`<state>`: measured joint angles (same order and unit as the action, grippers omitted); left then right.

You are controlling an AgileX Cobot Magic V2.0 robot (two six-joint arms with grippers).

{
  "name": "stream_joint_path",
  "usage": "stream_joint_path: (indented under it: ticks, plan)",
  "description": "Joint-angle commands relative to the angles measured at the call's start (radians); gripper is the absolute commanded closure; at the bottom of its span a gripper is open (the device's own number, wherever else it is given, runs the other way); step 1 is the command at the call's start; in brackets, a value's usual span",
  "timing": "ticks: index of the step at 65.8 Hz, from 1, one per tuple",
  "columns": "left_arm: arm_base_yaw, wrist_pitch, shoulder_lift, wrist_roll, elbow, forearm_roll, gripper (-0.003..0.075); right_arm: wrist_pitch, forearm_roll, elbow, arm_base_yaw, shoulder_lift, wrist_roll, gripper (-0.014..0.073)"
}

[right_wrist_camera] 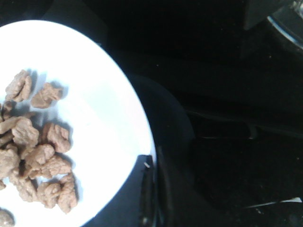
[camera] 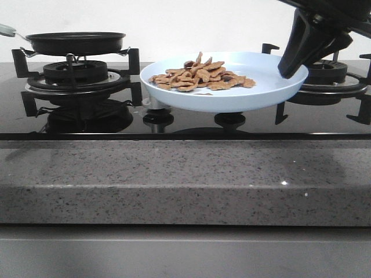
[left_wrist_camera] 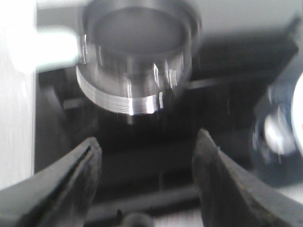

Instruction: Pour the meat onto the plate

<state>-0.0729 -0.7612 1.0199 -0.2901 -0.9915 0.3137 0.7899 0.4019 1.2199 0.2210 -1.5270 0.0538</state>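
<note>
The pale blue plate [camera: 232, 95] sits raised over the middle of the black glass stovetop [camera: 104, 124], between the two burners, with the meat [camera: 200, 76] heaped on its left half, thin brown pieces overlapping each other. The right gripper [camera: 291, 69] comes down from the upper right and its dark fingers pinch the plate's right rim; in the right wrist view one finger [right_wrist_camera: 147, 196] lies right along the rim's edge, with the meat [right_wrist_camera: 35, 158] spread across the far side of the plate [right_wrist_camera: 102, 118]. On the left burner [camera: 75, 72] rests the black frying pan [camera: 75, 41], its pale handle pointing left. The left wrist view is blurred, but the left gripper [left_wrist_camera: 147, 165] hangs spread apart above the stove, clasping nothing, with the pan [left_wrist_camera: 137, 56] ahead of its fingertips.
</note>
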Motion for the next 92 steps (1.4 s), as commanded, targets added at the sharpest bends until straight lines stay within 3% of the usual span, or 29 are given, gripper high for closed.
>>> stream_joint_path:
  ticks: [1,19,45,92]
  plan:
    - [-0.007,0.072,-0.080,0.012,0.033,0.013,0.0301,-0.034,0.016,0.024,0.000,0.044,0.007,0.0663]
    - [-0.007,0.073,-0.194,0.012,0.104,0.013,0.0301,-0.034,0.016,0.024,0.000,0.044,0.007,0.0663]
    - [-0.007,0.065,-0.198,0.012,0.104,0.013,0.0301,-0.059,0.021,0.053,0.000,0.034,0.007,0.0663]
    - [-0.007,0.065,-0.198,0.012,0.104,0.014,0.0301,0.121,-0.028,0.698,-0.004,-0.400,0.007,0.0663]
